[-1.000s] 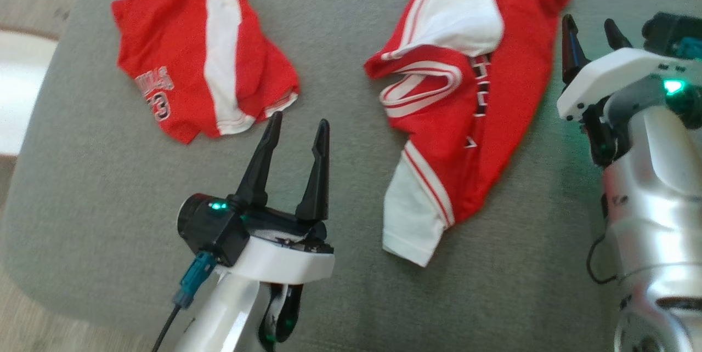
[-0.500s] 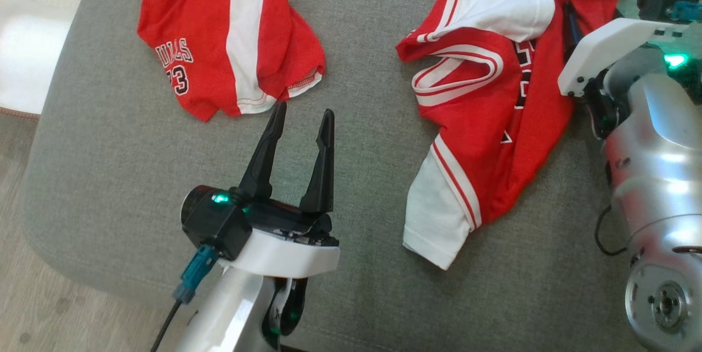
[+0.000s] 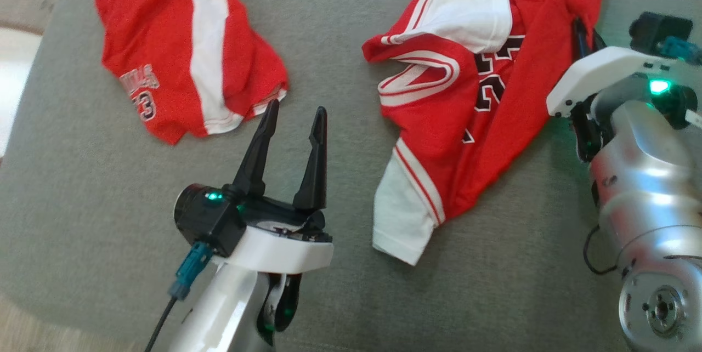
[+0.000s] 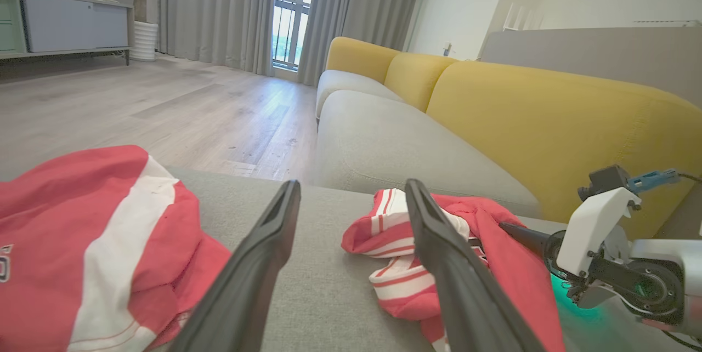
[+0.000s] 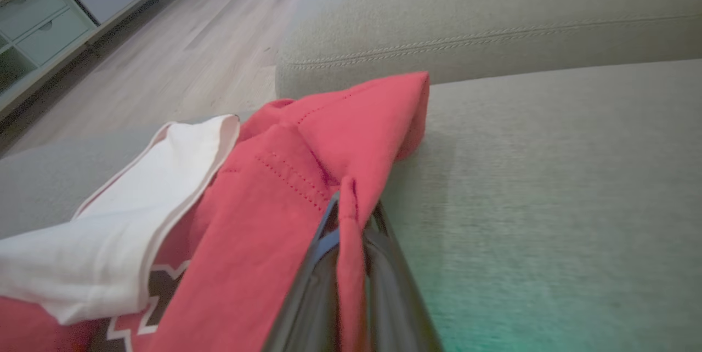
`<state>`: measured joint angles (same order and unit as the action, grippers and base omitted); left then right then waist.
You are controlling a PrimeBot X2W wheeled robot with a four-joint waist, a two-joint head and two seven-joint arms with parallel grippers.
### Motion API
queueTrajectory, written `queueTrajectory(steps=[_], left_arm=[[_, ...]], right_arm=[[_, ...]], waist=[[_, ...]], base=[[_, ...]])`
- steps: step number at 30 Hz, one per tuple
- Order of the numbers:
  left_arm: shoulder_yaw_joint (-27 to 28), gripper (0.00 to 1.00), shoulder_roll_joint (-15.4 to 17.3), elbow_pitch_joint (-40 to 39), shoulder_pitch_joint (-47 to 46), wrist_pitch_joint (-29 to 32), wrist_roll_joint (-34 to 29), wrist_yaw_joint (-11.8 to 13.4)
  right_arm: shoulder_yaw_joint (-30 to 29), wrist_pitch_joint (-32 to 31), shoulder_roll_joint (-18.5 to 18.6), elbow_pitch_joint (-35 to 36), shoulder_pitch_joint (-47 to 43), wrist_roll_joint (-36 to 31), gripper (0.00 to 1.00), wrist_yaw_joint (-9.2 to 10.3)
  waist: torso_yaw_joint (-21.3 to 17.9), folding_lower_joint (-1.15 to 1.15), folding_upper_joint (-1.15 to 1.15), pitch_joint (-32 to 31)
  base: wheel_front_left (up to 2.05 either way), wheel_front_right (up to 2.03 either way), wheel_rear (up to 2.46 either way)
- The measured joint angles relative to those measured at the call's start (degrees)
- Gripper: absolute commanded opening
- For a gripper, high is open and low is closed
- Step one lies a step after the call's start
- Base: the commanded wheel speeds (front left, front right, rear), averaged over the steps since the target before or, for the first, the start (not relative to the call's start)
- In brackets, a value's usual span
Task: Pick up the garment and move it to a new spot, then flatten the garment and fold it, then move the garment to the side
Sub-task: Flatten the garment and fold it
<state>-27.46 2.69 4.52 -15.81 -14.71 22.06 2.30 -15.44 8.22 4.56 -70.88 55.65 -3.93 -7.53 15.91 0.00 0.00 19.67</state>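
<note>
The garment [image 3: 482, 121], a crumpled red jersey with white trim and dark numbers, lies on the right of the grey cushion [image 3: 329, 39]. My right gripper [image 3: 582, 34] is at its far right edge, shut on a fold of the red cloth. The right wrist view shows that fold [image 5: 274, 193] pinched between the two fingers of the right gripper [image 5: 351, 204]. My left gripper [image 3: 296, 111] hovers open over bare cushion left of the jersey, nothing between its fingers. In the left wrist view the left gripper [image 4: 351, 187] points between the two garments, with the jersey [image 4: 395, 280] to its right.
Red shorts [image 3: 164, 56] with a white stripe lie at the cushion's far left, their hem just beyond my left fingertips. A yellow sofa back [image 4: 548, 116] rises behind the cushions. Wooden floor [image 4: 137, 111] lies past the cushion's left edge.
My right gripper has gone from open beside the jersey to shut on its right edge, and the cloth has shifted, showing more of the number. The head camera has moved. Left gripper unchanged.
</note>
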Motion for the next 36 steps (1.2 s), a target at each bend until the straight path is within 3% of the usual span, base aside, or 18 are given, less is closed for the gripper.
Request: queueTrajectory(steps=[7,13,18,23,27,28,29,32,36], left_arm=[[1.6,1.0,0.0,0.4,1.2,0.0,-0.6,-0.4],[3.0,1.0,0.0,0.6,2.8,0.0,-1.0,-0.4],[3.7,1.0,0.1,0.6,3.9,0.0,-1.5,-0.4],[5.4,1.0,0.1,0.6,5.7,0.0,-1.6,-0.4],[5.8,1.0,0.1,0.5,6.8,0.0,-2.0,-0.8],[5.9,1.0,0.1,0.5,7.0,0.0,-2.0,-0.9],[5.9,1.0,0.1,0.5,7.0,0.0,-2.0,-0.9],[6.0,1.0,0.1,0.5,6.9,0.0,-2.0,-1.1],[6.1,1.0,0.1,0.6,6.9,0.0,-2.0,-1.3]], right_arm=[[-2.0,4.1,0.3,0.1,-2.2,2.6,0.0,0.0],[-3.9,5.6,3.1,3.5,-7.4,4.3,0.0,0.0],[-9.2,6.0,4.0,7.6,-13.3,5.4,0.0,0.0],[-16.5,6.0,3.1,13.7,-19.9,3.4,0.0,0.0],[-20.7,4.4,0.1,19.7,-24.3,-0.7,0.0,0.0],[-20.9,4.0,-0.6,21.3,-25.3,-1.7,0.83,0.0],[-21.0,3.4,-1.2,22.7,-26.2,-2.0,1.0,0.0],[-18.3,2.9,-1.9,27.0,-28.1,-1.7,1.0,0.0],[-6.0,4.0,-1.9,31.7,-28.6,6.0,1.0,0.0]], waist=[[-4.7,0.0,0.0,-3.3],[-8.9,-0.01,0.0,-7.0],[-11.3,-0.01,0.0,-9.1],[-13.5,-0.01,0.0,-10.5],[-15.1,-0.01,0.0,-11.5],[-15.5,-0.01,0.0,-11.6],[-15.7,-0.01,0.0,-11.8],[-16.0,0.0,0.0,-12.0],[-16.0,0.0,0.0,-12.7]], base=[[0.0,0.0,0.0],[0.0,0.0,0.0],[0.0,0.0,0.0],[0.0,0.0,0.0],[0.0,0.0,0.0],[0.0,0.0,0.0],[0.0,0.0,0.0],[0.0,0.0,0.0],[0.0,0.0,0.0]])
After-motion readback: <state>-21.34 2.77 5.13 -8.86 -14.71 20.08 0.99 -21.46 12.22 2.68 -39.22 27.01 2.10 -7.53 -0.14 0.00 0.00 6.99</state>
